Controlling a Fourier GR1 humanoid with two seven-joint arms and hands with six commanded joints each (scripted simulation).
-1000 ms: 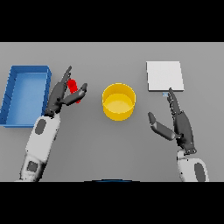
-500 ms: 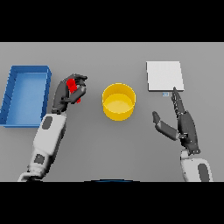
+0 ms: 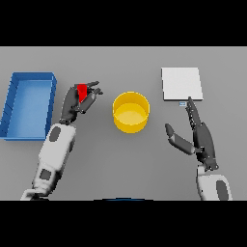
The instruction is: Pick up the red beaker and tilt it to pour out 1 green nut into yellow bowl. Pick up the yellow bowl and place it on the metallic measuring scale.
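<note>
Red beaker (image 3: 82, 90) sits in the grip of the left hand (image 3: 77, 103), whose dark fingers (image 3: 92, 96) are curled round it so that only a small patch of red shows between them; whether any nut is inside cannot be told. That hand and the beaker are held between the blue tray (image 3: 30, 77) on the left and the yellow bowl (image 3: 130, 112) at the middle of the grey desk (image 3: 120, 159), near the bowl's left side but apart from it. The bowl stands upright and open, and nothing green shows inside it. On the far right lies the flat pale square scale (image 3: 181, 83), well apart from the bowl. Just below the scale, the right hand (image 3: 202, 140) is held with its fingers straight and apart, thumb spread toward the bowl, holding nothing, one fingertip reaching close to the scale's near edge.
</note>
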